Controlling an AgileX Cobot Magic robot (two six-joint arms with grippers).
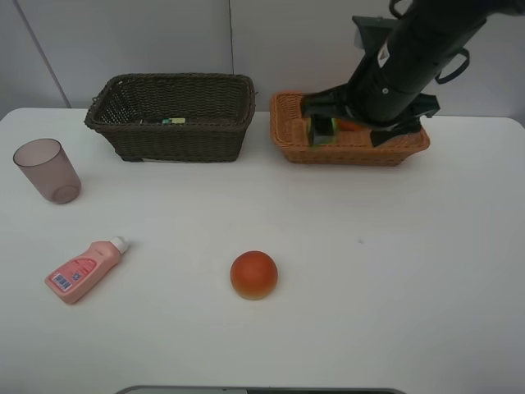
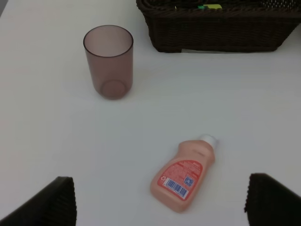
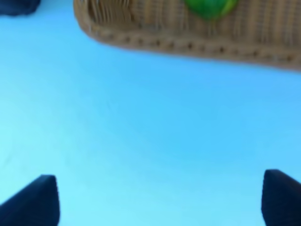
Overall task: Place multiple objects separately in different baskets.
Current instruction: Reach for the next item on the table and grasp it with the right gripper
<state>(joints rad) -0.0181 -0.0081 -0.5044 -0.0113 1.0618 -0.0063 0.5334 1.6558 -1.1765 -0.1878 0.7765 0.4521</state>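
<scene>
The light orange-tan basket (image 1: 287, 123) holds the green-yellow fruit (image 1: 321, 130); a sliver of the orange tangerine (image 1: 349, 125) shows beside it under my arm. My right gripper (image 1: 362, 120) hangs open and empty over this basket in the high view. In the blurred right wrist view the gripper (image 3: 160, 202) is wide open, with the basket (image 3: 141, 23) and the green fruit (image 3: 209, 7) beyond. The red-orange fruit (image 1: 253, 275), pink bottle (image 1: 84, 270) and mauve cup (image 1: 47, 171) lie on the table. My left gripper (image 2: 160, 202) is open short of the pink bottle (image 2: 184, 174).
The dark brown basket (image 1: 172, 135) stands at the back, left of the light one. Something with a green-yellow label (image 1: 173, 121) lies inside it; the pump bottle cannot be made out. The left wrist view shows the cup (image 2: 108, 61) and the basket (image 2: 216, 33).
</scene>
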